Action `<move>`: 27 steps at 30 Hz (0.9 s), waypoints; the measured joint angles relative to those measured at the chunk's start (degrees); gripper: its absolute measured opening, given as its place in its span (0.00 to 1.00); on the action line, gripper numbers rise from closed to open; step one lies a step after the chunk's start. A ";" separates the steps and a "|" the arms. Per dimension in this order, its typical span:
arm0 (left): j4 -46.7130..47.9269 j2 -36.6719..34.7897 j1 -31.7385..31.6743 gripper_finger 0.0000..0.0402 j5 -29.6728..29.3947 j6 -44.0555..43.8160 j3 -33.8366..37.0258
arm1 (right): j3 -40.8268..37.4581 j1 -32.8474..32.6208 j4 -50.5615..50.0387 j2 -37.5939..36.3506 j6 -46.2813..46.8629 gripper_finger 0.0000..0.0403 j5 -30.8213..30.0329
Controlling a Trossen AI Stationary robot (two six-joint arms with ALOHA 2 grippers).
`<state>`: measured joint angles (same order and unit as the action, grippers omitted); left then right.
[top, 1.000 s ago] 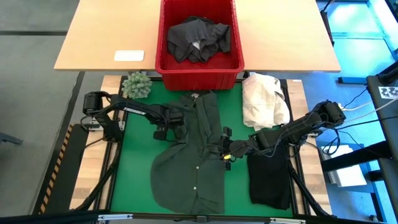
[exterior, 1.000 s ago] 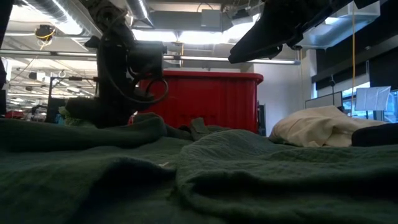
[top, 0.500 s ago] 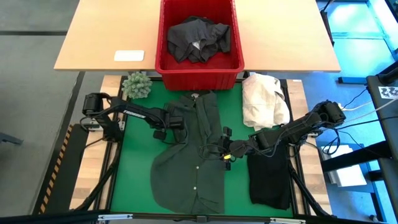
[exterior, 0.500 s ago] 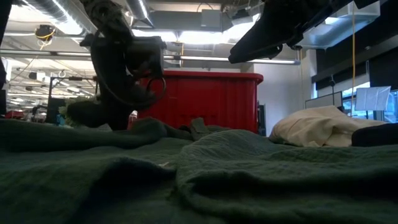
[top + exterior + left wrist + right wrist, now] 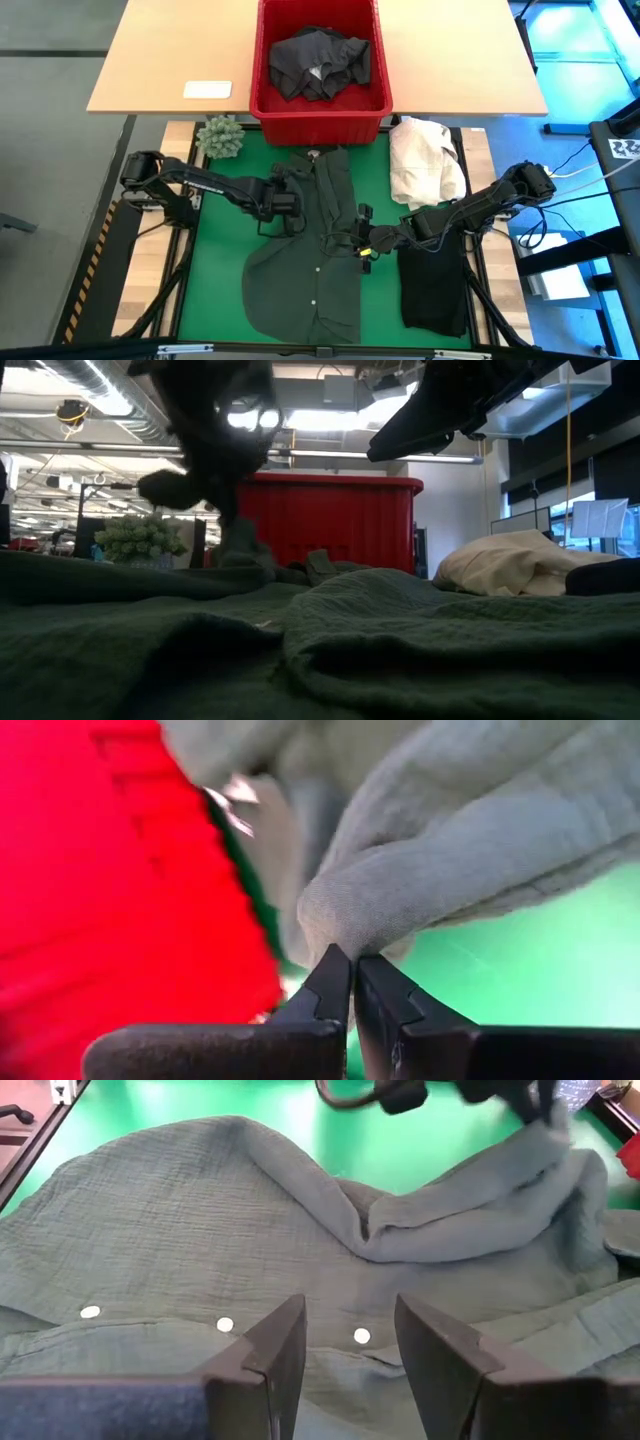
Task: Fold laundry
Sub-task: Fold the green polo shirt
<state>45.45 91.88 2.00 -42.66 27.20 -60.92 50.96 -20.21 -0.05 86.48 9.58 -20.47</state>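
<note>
A dark green button shirt (image 5: pixel 310 260) lies spread on the green mat, collar toward the red basket (image 5: pixel 262 95). My left gripper (image 5: pixel 284 207) is over the shirt's left side, toward the collar end, and is shut on its cloth (image 5: pixel 430 830). In the low view it shows as a blur (image 5: pixel 225 455) with cloth hanging below. My right gripper (image 5: pixel 363 243) hovers open above the shirt's right side, over the button strip (image 5: pixel 223 1324), and touches nothing. A black garment (image 5: pixel 432 285) lies folded on the mat at the right. My left gripper pinches a rounded fold of the shirt's cloth (image 5: pixel 345 920) between its two fingertips (image 5: pixel 330 985). This fold is on the shirt's left side near the collar end. The fingers slant down from the table's left. The fold is drawn up off the mat (image 5: pixel 540 1140), and the remainder of the shirt lies flat.
The red basket at the far edge holds dark grey garments (image 5: pixel 320 60). A cream-white cloth heap (image 5: pixel 425 160) lies at the far right of the mat. A small green plant (image 5: pixel 218 137) stands at the far left, and a white card (image 5: pixel 207 89) lies on the wooden table beyond.
My left gripper has risen and gone a little toward the table's right, tipping as it went. It has drawn a fold of the shirt's left side up off the mat. The plant behind it now shows in the low view. My right arm has kept still.
</note>
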 joint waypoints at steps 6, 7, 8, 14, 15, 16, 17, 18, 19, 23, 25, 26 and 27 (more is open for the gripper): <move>-6.68 0.00 -1.31 0.00 -0.30 7.41 -3.71 | 0.00 0.00 0.00 0.00 0.00 0.39 -0.01; -8.12 0.00 -1.65 0.00 -0.17 8.46 -4.06 | 0.00 0.00 0.00 0.00 0.00 0.39 0.00; -9.67 0.00 -2.12 0.00 0.20 9.59 -4.21 | 0.00 0.00 -0.02 0.00 0.00 0.39 0.02; -17.42 0.00 -4.52 0.00 4.18 14.33 -4.25 | 0.00 0.00 0.04 0.00 -0.04 0.39 -0.21; -18.30 0.00 -4.84 0.00 4.90 15.05 -4.25 | 0.00 -0.02 0.21 0.00 -0.06 0.39 -0.88; -19.04 0.00 -5.18 0.00 5.95 15.49 -4.25 | 0.00 -0.02 0.35 0.00 -0.11 0.39 -1.56; -19.67 0.00 -5.51 0.00 7.12 15.84 -4.25 | 0.00 -0.02 0.39 0.00 -0.23 0.39 -2.08; -20.34 0.00 -5.88 0.00 8.50 16.04 -4.25 | 0.00 -0.02 0.39 0.00 -0.62 0.39 -2.34; -20.81 0.00 -6.23 0.00 9.84 16.03 -4.25 | 0.00 0.00 0.39 0.00 -0.85 0.39 -2.46; -21.21 0.00 -7.77 0.00 13.58 16.02 -4.25 | 0.00 0.00 0.38 0.00 -0.96 0.39 -2.45; -21.23 0.00 -8.53 0.00 15.34 16.02 -4.25 | 0.00 -0.01 0.37 0.00 -0.96 0.39 -2.45; -21.23 0.00 -8.88 0.00 16.14 16.02 -4.25 | 0.00 -0.02 0.39 0.00 -0.96 0.39 -2.45; -21.23 0.00 -9.24 0.00 16.84 16.02 -4.25 | 0.00 -0.02 0.38 0.00 -0.89 0.39 -2.45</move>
<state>24.23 91.88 -7.24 -25.82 43.22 -65.17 50.96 -20.23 0.33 86.48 8.69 -22.92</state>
